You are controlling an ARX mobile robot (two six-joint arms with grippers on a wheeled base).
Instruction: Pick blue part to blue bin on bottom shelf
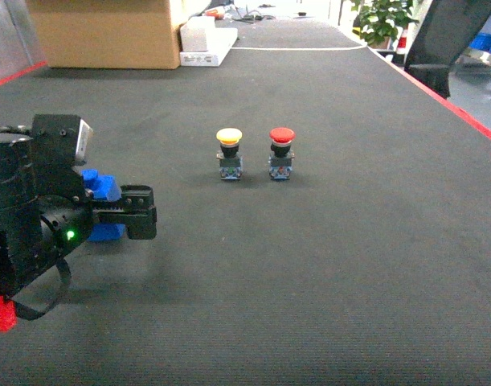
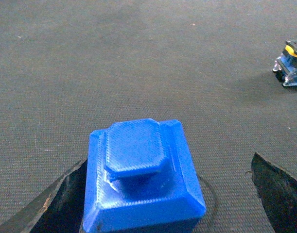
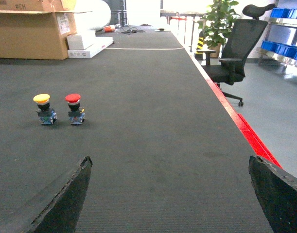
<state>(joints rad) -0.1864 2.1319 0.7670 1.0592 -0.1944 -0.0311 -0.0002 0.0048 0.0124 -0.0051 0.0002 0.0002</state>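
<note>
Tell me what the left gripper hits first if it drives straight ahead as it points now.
The blue part, already sitting between the open jaws of the left gripper. Beyond it the mat looks free, though depth is unclear.

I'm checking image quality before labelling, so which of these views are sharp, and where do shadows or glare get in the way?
Head view: fairly sharp, soft shadow under the left gripper, bright washout at the far table edge. Left wrist view: the blue part is crisp, lit evenly. Right wrist view: clear mid-scene, blown-out white background, dark fingers slightly soft.
</note>
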